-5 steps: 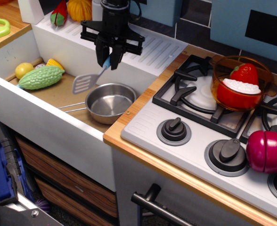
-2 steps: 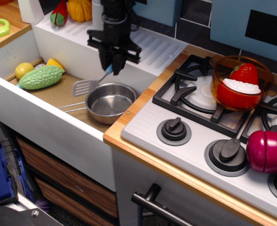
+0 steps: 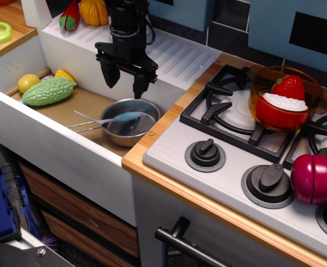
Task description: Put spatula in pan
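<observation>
Gripper: jaws spread apart, holding nothing, hanging above the pan.
Spatula: lies across the pan, blue handle inside the bowl, grey blade apparently jutting over the left rim.
Pan: in the sink, near its right wall.
Green gourd: far left of the sink.
Orange pot: on the stove, right.

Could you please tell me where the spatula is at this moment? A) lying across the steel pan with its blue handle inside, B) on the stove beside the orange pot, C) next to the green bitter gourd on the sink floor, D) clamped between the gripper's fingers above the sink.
A: the spatula lies across the pan, its blue handle over the bowl and its blade past the left rim, while the gripper hangs open above it, holding nothing.
</observation>
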Action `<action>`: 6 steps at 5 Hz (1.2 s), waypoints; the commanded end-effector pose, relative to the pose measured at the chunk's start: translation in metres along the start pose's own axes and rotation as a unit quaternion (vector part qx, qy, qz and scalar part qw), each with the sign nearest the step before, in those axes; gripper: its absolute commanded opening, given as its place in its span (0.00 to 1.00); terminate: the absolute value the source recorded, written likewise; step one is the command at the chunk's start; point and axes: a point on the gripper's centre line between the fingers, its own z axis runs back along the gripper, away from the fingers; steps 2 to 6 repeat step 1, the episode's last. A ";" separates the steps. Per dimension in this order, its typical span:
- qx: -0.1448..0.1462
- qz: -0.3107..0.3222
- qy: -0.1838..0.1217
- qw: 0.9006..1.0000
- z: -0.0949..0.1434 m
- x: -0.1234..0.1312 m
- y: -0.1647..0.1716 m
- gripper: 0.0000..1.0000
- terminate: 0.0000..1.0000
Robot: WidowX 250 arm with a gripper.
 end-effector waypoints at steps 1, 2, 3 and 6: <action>0.010 0.004 -0.041 0.999 0.029 0.012 0.007 1.00 1.00; 0.010 0.004 -0.041 0.999 0.029 0.012 0.007 1.00 1.00; 0.010 0.004 -0.041 0.999 0.029 0.012 0.007 1.00 1.00; 0.010 0.004 -0.041 0.999 0.029 0.012 0.007 1.00 1.00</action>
